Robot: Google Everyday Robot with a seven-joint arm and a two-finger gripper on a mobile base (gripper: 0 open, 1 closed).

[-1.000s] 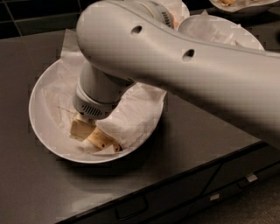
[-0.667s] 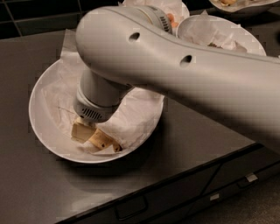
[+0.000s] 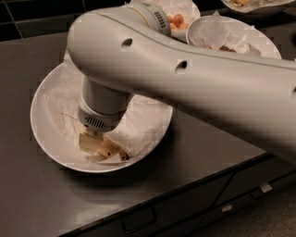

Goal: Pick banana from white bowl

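One grey arm [image 3: 194,78] reaches down into the white bowl [image 3: 39,122], with the gripper [image 3: 95,136] low over its crumpled paper lining [image 3: 143,125]. The banana [image 3: 110,150] lies in the front part of the white bowl, just under the gripper and partly hidden; whether the gripper grasps it or is released cannot be told.

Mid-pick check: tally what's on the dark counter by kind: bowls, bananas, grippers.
Round white bowls: 4 (wide shallow paper-lined white bowl; smaller bowl with orange pieces; deeper bowl with paper; cut-off bowl at the top edge)
Spotted yellow banana: 1, in the wide bowl
Gripper: 1, down inside the wide bowl at the banana
Total: 6
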